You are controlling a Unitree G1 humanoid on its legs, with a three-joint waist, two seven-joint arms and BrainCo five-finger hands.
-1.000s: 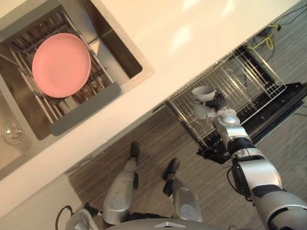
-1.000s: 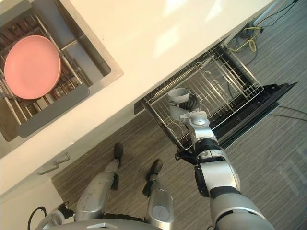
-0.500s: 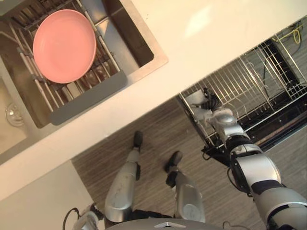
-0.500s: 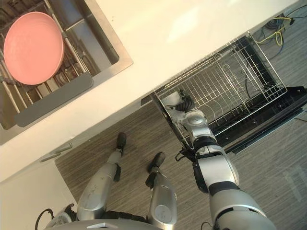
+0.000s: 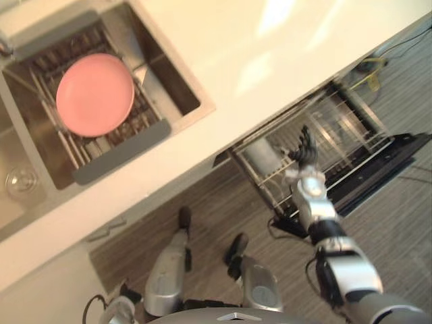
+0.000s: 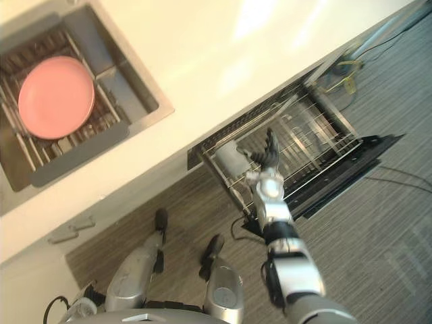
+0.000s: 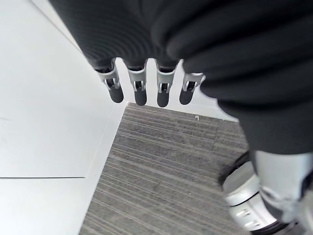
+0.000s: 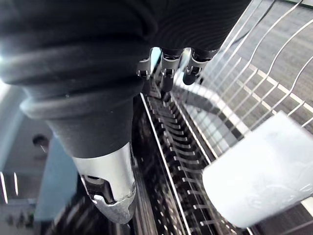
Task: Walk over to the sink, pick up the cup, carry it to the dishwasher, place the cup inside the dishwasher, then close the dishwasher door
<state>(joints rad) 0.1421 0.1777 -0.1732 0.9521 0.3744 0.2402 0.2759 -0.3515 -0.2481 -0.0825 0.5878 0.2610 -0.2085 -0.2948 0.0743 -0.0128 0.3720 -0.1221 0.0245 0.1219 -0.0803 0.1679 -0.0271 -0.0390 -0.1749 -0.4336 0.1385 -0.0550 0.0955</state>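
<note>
The white cylindrical cup (image 5: 260, 155) sits in the near corner of the pulled-out wire dishwasher rack (image 5: 354, 125), just under the cream surface's (image 5: 270, 61) edge. The right hand (image 6: 270, 155), which clasped the cup half a second ago, is now released with its fingers splayed just beside it. The black dishwasher door (image 5: 388, 158) lies open. The left hand (image 7: 139, 39) hangs relaxed above the grey floor (image 7: 166, 171).

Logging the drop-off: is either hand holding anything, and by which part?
Nothing is held. The right hand is open beside the cup, which sits free in the dishwasher rack; the left hand is open too.
</note>
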